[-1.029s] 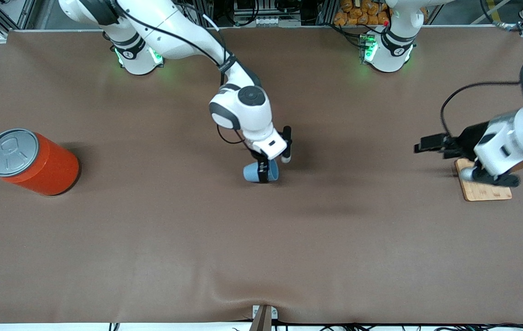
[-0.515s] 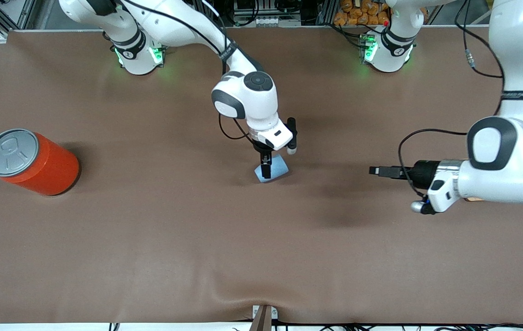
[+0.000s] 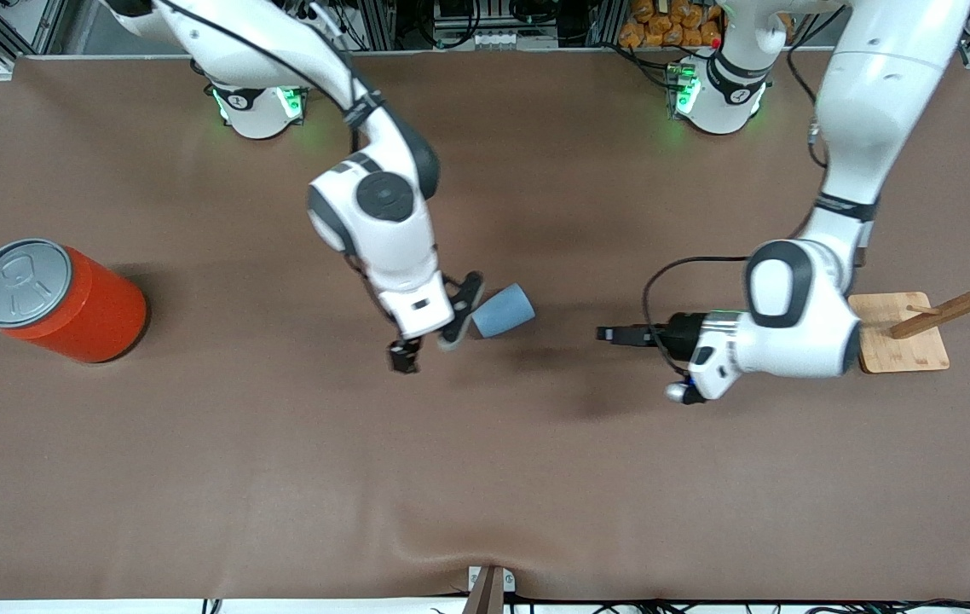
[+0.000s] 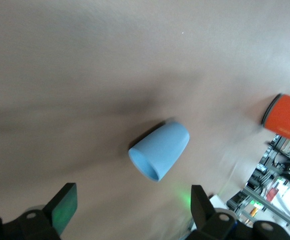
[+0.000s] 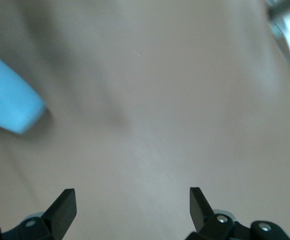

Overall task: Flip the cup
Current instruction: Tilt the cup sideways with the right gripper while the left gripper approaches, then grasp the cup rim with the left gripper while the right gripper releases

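The light-blue cup (image 3: 502, 311) lies on its side on the brown table near the middle, free of both grippers. My right gripper (image 3: 404, 354) is open and empty, just beside the cup toward the right arm's end. In the right wrist view the cup (image 5: 7, 100) shows at the edge, away from the open gripper (image 5: 133, 210). My left gripper (image 3: 617, 334) is open and empty, well above the table, pointing at the cup from the left arm's end. In the left wrist view the cup (image 4: 160, 157) lies ahead of the open gripper (image 4: 133, 212).
A big orange-red can (image 3: 59, 298) with a grey lid stands near the right arm's end; it also shows in the left wrist view (image 4: 285, 117). A wooden peg stand (image 3: 903, 345) sits at the left arm's end.
My right gripper has let go of the cup and drawn away toward the right arm's end; the cup now lies on its side. My left arm has swung from the wooden stand toward the cup.
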You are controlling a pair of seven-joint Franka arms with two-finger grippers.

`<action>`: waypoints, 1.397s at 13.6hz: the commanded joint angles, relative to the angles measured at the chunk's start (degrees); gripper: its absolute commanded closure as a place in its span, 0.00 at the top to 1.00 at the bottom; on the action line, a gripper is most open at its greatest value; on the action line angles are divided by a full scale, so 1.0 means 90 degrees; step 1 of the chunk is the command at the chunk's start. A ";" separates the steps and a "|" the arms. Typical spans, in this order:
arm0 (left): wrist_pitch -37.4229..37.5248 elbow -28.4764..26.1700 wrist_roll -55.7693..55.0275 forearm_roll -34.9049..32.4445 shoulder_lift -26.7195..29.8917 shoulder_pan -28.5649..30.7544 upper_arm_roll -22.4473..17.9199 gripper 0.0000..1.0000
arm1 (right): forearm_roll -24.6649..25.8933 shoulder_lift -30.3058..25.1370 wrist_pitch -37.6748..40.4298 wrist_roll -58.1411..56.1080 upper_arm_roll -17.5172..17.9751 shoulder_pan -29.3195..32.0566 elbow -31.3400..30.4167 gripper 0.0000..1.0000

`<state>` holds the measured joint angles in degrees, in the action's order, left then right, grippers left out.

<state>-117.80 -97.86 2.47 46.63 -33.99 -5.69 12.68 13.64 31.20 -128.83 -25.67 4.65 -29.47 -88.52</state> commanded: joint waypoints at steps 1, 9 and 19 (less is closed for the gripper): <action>-0.0437 -0.0657 -0.0001 0.0540 0.0231 -0.0178 -0.0012 1.00 | -0.0119 -0.0195 0.0602 0.0593 0.0109 0.0509 0.0167 1.00; -0.1684 -0.1899 0.0018 0.2268 0.0652 -0.0374 0.0426 1.00 | -0.0060 -0.0282 0.1325 0.3983 0.0060 0.1486 0.0197 1.00; -0.2555 -0.2232 0.0126 0.3470 0.0642 -0.0374 0.1071 1.00 | -0.1417 -0.0370 0.3375 0.4581 0.0099 0.3361 0.0002 1.00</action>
<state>-138.61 -116.05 2.62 75.20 -30.06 -9.16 21.19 2.96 29.54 -101.66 15.27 4.22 -2.19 -86.78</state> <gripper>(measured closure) 0.000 0.000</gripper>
